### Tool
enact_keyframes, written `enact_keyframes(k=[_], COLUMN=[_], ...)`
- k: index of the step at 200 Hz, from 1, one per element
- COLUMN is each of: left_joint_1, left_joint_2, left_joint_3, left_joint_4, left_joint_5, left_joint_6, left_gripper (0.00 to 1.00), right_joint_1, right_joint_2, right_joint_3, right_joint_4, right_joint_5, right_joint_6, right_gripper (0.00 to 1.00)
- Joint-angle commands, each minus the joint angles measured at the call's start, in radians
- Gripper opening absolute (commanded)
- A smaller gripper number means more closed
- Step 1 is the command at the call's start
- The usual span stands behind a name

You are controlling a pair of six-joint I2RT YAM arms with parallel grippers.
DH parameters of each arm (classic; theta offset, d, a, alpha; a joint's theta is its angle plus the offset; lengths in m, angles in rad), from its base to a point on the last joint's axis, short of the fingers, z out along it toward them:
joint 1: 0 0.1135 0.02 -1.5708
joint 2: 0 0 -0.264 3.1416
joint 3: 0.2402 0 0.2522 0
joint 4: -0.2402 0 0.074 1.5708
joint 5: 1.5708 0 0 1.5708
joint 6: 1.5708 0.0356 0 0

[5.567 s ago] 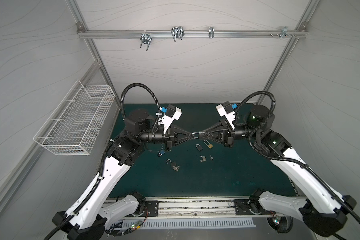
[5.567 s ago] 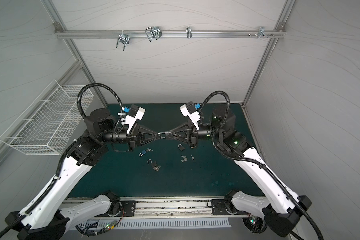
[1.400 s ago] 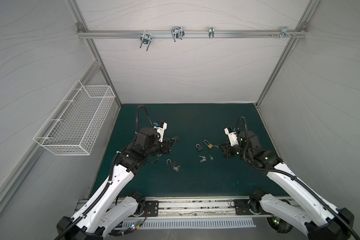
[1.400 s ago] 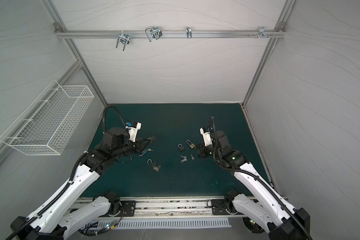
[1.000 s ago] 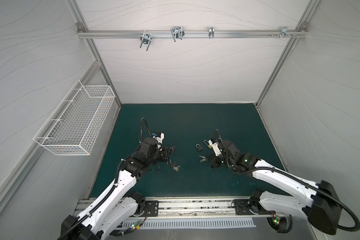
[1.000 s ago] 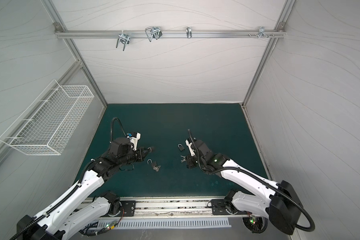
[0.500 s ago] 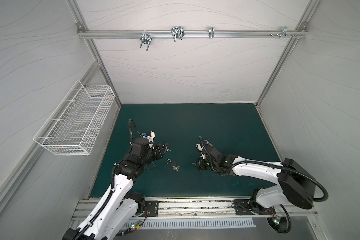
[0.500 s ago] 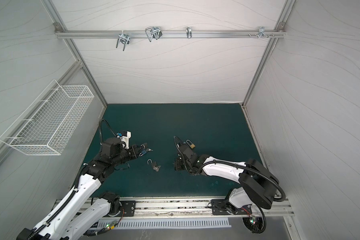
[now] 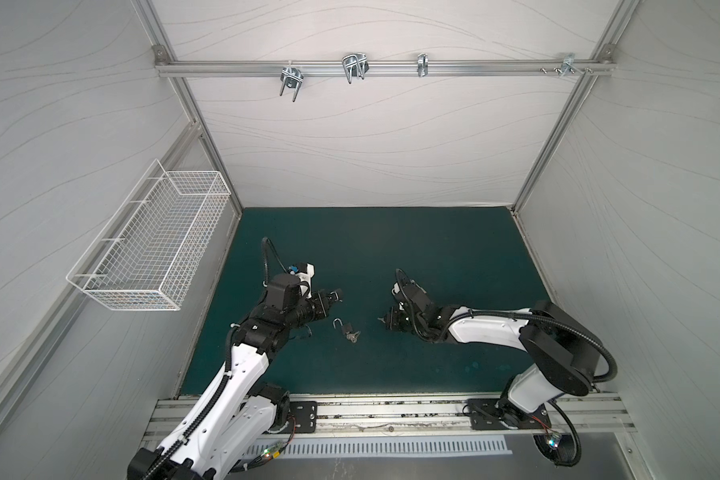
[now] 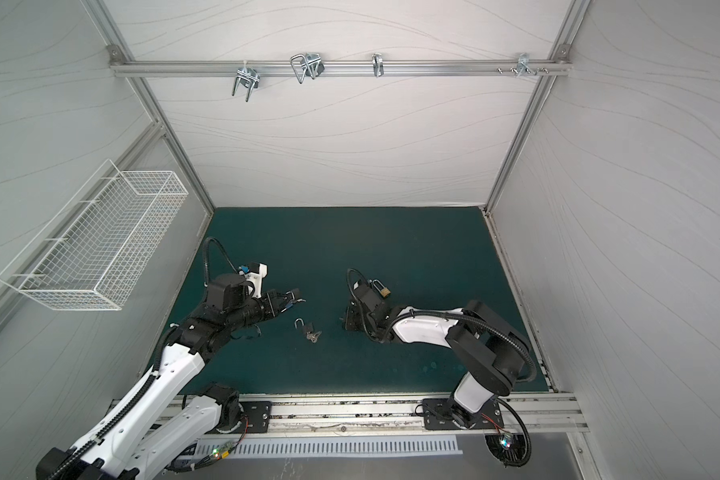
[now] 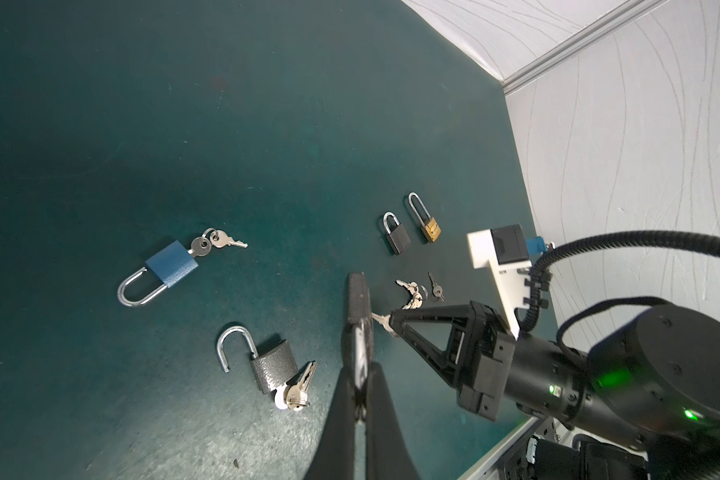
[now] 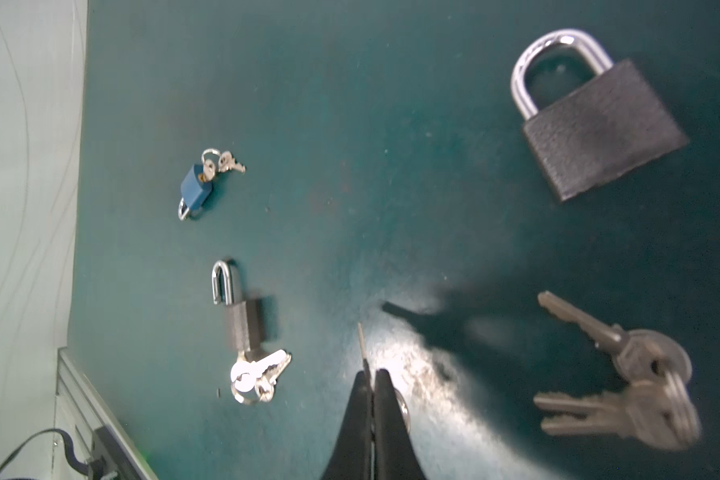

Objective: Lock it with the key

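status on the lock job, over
left gripper shut on dark metal padlock. right gripper shut on small silver key. key not yet in padlock. nothing between them.

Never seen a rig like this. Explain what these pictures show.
The left arm and right arm are white robot arms mounted before a green mat. Two pictures look down on the whole booth; two come from cameras on the arms' wrists. The left gripper is shut on a dark padlock; the right gripper pinches a key. On the mat lie a blue padlock with keys, a grey padlock with its shackle open, a black padlock, a brass padlock and a key bunch.
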Motion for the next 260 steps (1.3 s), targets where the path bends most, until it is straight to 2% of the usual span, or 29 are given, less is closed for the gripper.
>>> enact_keyframes(k=[1, 81, 134, 165, 183, 207, 229, 242, 260], left_joint_1=[0.005, 0.004, 0.004, 0.005, 0.004, 0.003, 0.001, -0.013, -0.066], left_joint_2=[0.002, 0.029, 0.039, 0.045, 0.05, 0.054, 0.076, 0.098, 0.129], left_joint_3=[0.059, 0.075, 0.067, 0.066, 0.066, 0.065, 0.065, 0.079, 0.121], left_joint_4=[0.045, 0.052, 0.07, 0.082, 0.107, 0.155, 0.218, 0.243, 0.237], left_joint_5=[0.026, 0.04, 0.058, 0.084, 0.122, 0.192, 0.281, 0.318, 0.331], left_joint_6=[0.003, 0.012, 0.004, 0.016, 0.021, 0.019, 0.02, 0.022, 0.049], left_gripper=[0.0, 0.0, 0.0, 0.0, 0.0, 0.0, 0.0, 0.0, 0.0], right_joint_1=[-0.018, -0.025, -0.025, -0.029, -0.032, -0.033, -0.032, -0.033, -0.032], right_joint_2=[0.018, 0.02, 0.0, -0.052, -0.13, -0.295, -0.465, -0.564, -0.677], right_joint_3=[0.009, -0.026, -0.073, -0.077, -0.076, -0.094, -0.115, -0.111, -0.114], right_joint_4=[0.034, 0.002, -0.016, -0.055, -0.091, -0.109, -0.121, -0.155, -0.184], right_joint_5=[-0.008, 0.002, -0.003, 0.031, 0.059, 0.086, 0.071, 0.007, -0.056], right_joint_6=[0.047, 0.082, 0.112, 0.069, -0.011, -0.191, -0.453, -0.649, -0.83], right_gripper=[0.0, 0.0, 0.11, 0.22, 0.32, 0.43, 0.57, 0.72, 0.85])
